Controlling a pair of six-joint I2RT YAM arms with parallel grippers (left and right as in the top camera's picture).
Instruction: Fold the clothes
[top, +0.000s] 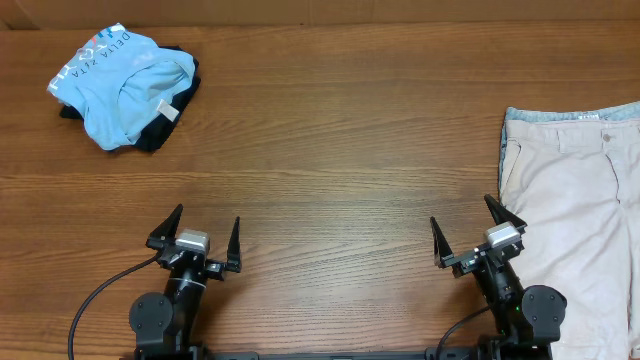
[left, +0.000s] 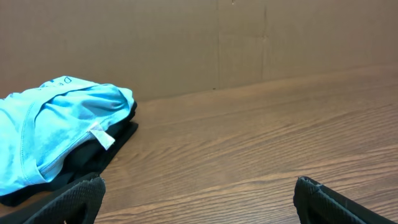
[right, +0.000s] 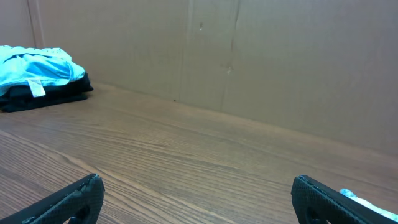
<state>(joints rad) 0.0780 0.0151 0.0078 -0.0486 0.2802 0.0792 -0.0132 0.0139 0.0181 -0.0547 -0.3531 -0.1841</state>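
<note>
Two grippers sit near the bottom edge of the overhead view, both with fingers spread wide and holding nothing: the left gripper (top: 207, 215) at lower left, the right gripper (top: 462, 212) at lower right, each above bare table (top: 340, 160). Just beside the right gripper, along the right edge of the frame, the beige shorts (top: 575, 200) lie spread fairly flat, waistband toward the top, and run out of the picture. Well apart from both arms, in the upper left corner, the light blue T-shirt (top: 120, 85) lies bunched on top of a black garment (top: 168, 122). No fold looks begun, so I judge the task to be at its very start, with the choice of garment still to make. The shorts are nearest, so the next move probably calls for the right arm to come down on an edge of them, with the left crossing over to help. The left wrist view shows what the overhead barely gives: a small white tag (left: 102, 138) hanging from the shirt, and a cardboard wall (left: 186, 43) behind the table. The right wrist view shows the heap small at its upper left and only a pale sliver at its lower right, likely the shorts. Only the overhead view shows how far the shorts extend.
</note>
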